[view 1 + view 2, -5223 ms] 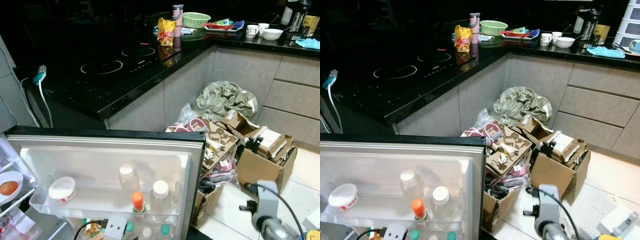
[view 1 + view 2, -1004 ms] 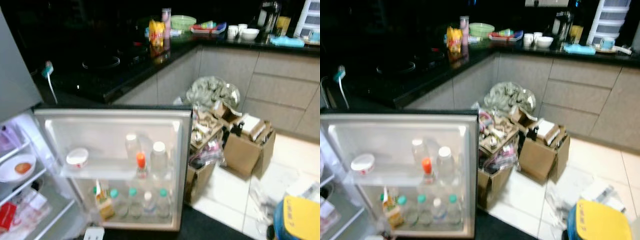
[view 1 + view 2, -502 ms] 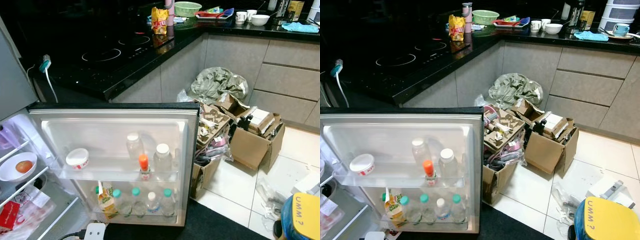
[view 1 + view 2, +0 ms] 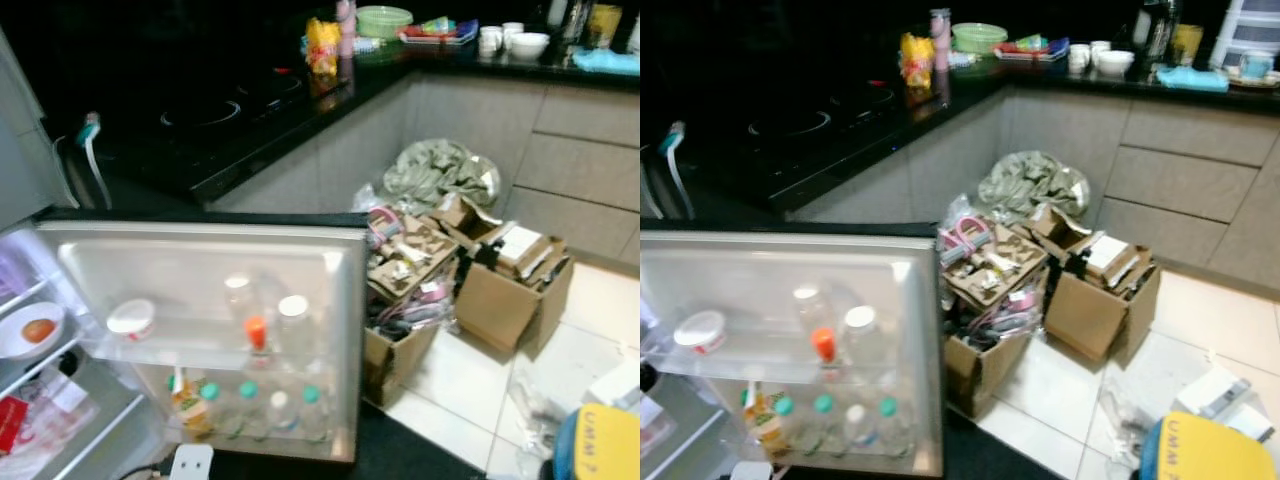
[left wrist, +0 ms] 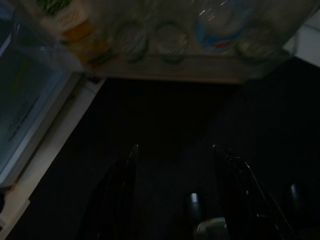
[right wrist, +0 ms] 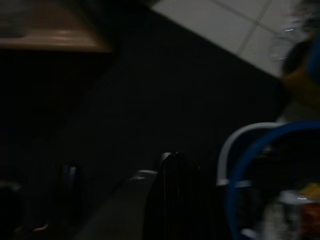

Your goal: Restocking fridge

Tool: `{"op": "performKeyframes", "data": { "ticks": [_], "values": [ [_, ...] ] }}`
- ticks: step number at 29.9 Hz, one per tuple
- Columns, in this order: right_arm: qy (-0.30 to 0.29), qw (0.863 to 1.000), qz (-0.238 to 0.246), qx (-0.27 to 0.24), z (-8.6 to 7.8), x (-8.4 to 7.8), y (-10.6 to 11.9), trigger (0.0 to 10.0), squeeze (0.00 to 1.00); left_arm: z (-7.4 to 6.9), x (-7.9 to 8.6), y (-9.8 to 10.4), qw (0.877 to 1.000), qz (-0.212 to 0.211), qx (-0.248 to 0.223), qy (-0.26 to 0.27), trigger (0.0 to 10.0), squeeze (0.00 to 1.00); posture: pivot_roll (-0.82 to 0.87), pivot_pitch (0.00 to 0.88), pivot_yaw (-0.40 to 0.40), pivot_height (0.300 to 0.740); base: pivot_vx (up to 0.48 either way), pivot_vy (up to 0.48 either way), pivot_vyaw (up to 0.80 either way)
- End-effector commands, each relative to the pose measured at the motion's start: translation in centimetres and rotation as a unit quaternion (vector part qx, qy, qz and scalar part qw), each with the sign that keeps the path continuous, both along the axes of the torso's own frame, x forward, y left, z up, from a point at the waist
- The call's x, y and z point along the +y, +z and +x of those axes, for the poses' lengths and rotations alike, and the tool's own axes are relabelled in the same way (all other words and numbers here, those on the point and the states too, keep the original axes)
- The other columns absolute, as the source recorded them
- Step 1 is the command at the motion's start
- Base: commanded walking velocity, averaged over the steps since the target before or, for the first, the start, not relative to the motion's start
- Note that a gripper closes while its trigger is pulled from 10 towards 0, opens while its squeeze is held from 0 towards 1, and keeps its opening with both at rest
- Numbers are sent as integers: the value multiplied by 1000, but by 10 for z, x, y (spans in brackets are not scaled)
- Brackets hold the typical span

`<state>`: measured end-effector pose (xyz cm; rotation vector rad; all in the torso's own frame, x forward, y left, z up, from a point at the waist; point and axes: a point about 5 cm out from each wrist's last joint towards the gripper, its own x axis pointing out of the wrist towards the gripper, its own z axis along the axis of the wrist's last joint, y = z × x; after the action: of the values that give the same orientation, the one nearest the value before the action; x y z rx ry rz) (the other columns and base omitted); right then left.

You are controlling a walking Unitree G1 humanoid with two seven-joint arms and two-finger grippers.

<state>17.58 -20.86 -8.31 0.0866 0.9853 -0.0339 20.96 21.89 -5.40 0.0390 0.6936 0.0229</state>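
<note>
The small fridge's door (image 4: 200, 262) stands wide open in front of me. On its upper shelf are a white tub (image 4: 131, 318), two clear bottles (image 4: 292, 318) and a small orange-capped bottle (image 4: 256, 336). The lower shelf holds a juice carton (image 4: 186, 405) and several green-capped bottles (image 4: 248, 404). At the far left, inside the fridge, a white dish with an orange food (image 4: 30, 334) rests on a rack. My left gripper (image 5: 174, 151) hangs open over a dark mat, just below the door's bottles (image 5: 220, 35). My right gripper (image 6: 172, 172) is a dark shape beside a blue rim (image 6: 245, 170).
Open cardboard boxes (image 4: 505, 300) full of clutter and a grey-green bag (image 4: 440, 172) crowd the tiled floor to the right of the door. A blue container with a yellow lid (image 4: 605, 440) sits at the lower right. A black hob counter (image 4: 200, 120) lies behind. A white part of my left arm shows below the door.
The whole picture has shifted and blurred as the camera moved; the fridge door now sits further left in view. Nothing on the shelves has moved.
</note>
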Motion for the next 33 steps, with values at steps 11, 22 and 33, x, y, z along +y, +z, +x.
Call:
{"op": "performKeyframes", "data": {
  "ticks": [11, 22, 33],
  "values": [
    [6, 1000, 10, 13, -10, 8, -6, 10000, 0, -12, 4, -6, 1000, 1, 18, 2, 10000, 0, -16, 80, 52, 740, 0, 0, 0],
    [8, 1000, 12, 13, -9, 9, -6, 10000, 0, -12, 6, -6, 1000, -6, 19, 8, 10000, 0, -13, 81, 52, 740, 0, 349, 0],
    [6, 1000, 12, 13, -10, 9, -6, 10000, 0, -10, 2, -6, 1000, 0, 19, -21, 10000, 0, -16, 82, 53, 740, 0, 44, 0]
  ]
}}
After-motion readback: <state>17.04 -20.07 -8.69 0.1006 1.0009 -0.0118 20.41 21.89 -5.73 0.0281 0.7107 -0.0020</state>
